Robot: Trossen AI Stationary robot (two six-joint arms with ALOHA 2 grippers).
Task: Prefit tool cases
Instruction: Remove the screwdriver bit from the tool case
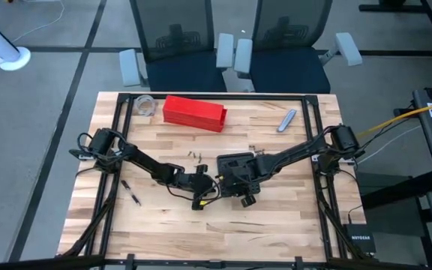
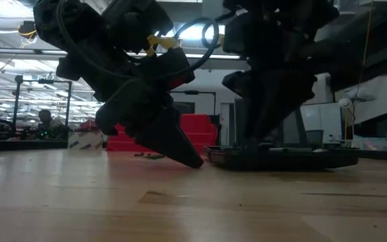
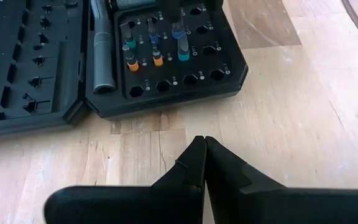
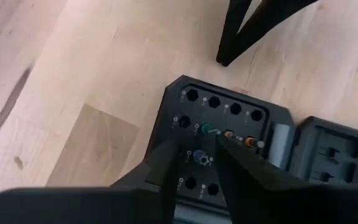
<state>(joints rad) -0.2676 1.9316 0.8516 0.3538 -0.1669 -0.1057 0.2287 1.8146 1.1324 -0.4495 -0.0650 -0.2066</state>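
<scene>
The black tool case (image 1: pixel 235 166) lies open on the table's middle, both halves flat. In the left wrist view its socket half (image 3: pixel 166 62) holds a grey handle and several coloured bits. My right gripper (image 4: pixel 197 152) hangs over that half, pointing steeply down. It is open, with a finger on either side of a blue bit (image 4: pixel 201 157) standing in its socket. My left gripper (image 3: pixel 202 142) is shut and holds nothing. It slants down low over the bare wood just left of the case (image 2: pixel 281 158), a small gap away from the case's edge. My right gripper comes from above with its fingers (image 4: pixel 166 163) astride the blue bit in the socket half. Whether they touch the bit or the case, I cannot tell.
A long red box (image 1: pixel 193 112) and a clear round thing (image 1: pixel 145 105) lie at the far left. A grey-blue tool (image 1: pixel 286 120) lies at the far right. Small loose bits (image 1: pixel 195 155) lie far of the left gripper, and a dark pen (image 1: pixel 132 193) sits near the left arm.
</scene>
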